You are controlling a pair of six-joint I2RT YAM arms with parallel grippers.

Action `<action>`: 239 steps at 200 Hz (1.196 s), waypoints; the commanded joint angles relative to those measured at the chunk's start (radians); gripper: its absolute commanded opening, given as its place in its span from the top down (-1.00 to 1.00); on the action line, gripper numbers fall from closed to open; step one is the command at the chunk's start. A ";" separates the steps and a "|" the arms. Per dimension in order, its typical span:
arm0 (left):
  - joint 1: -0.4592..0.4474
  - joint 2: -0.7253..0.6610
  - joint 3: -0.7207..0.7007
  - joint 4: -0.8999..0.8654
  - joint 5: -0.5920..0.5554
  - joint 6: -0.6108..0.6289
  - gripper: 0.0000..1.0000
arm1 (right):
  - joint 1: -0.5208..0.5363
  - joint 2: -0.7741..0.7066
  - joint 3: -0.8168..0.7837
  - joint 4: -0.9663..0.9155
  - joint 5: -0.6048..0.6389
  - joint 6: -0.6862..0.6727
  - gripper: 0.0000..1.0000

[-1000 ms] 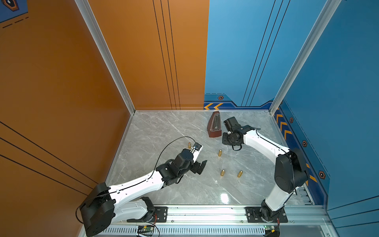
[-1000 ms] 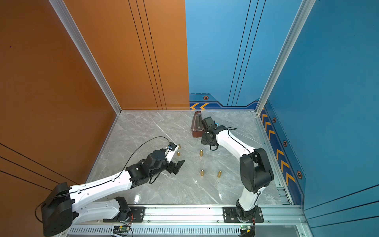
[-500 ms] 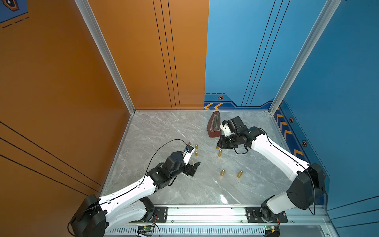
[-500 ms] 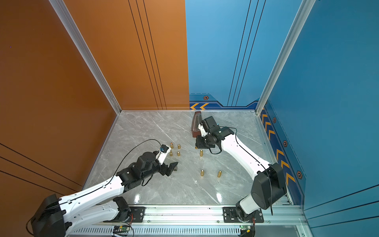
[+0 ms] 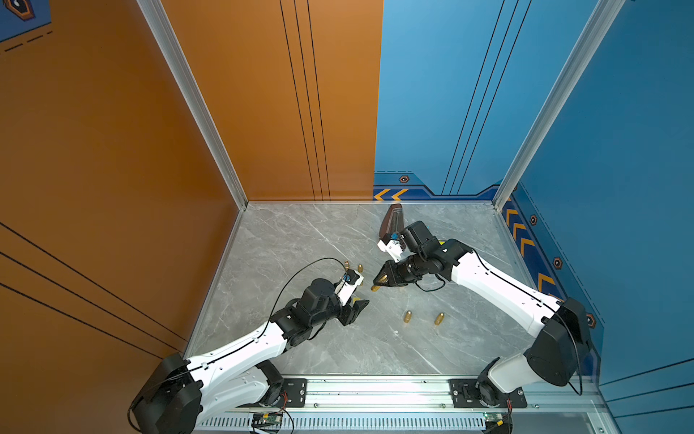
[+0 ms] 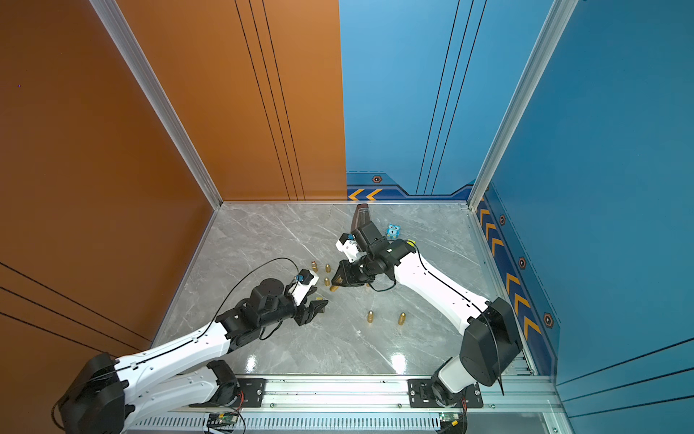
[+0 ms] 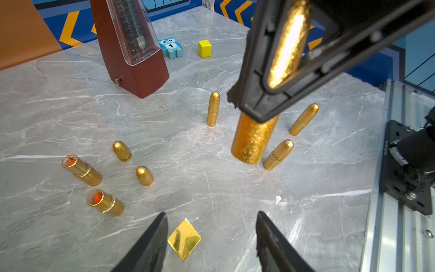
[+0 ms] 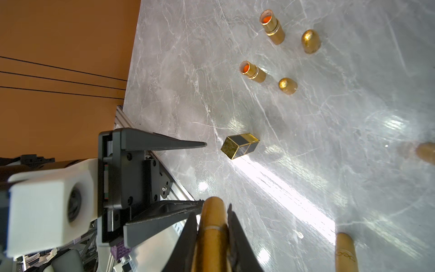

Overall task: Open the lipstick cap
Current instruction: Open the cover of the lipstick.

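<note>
Set for the pull: pinching the lipstick (image 7: 253,139) in the right end effector (image 5: 380,281) at the middle of the bench (image 5: 300,244), cap seemingly on; holding the left end effector (image 7: 210,215) spread and empty just beside. Next, likely: close left on the free end, then pull straight apart.

Metronome (image 7: 146,77) behind lipsticks (image 7: 213,108); owl block (image 7: 170,47) beside metronome.

I work in a lab test cell: orange wall panels (image 5: 94,150), blue panels (image 5: 432,94), aluminium posts (image 5: 196,109), marble-look tabletop (image 5: 300,240), arm mounting rail (image 5: 375,390).
</note>
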 commanded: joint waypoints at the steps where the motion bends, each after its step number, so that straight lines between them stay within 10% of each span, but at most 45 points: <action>1: 0.003 0.023 0.020 0.066 0.076 0.007 -0.07 | 0.014 0.029 -0.013 0.044 -0.050 0.038 0.67; 153: -0.022 0.091 0.070 0.124 0.068 -0.030 0.92 | 0.019 0.045 -0.032 0.116 -0.107 0.079 0.67; 239: -0.023 0.085 0.038 0.124 0.027 -0.054 1.00 | 0.000 -0.002 -0.034 0.094 0.024 0.034 0.09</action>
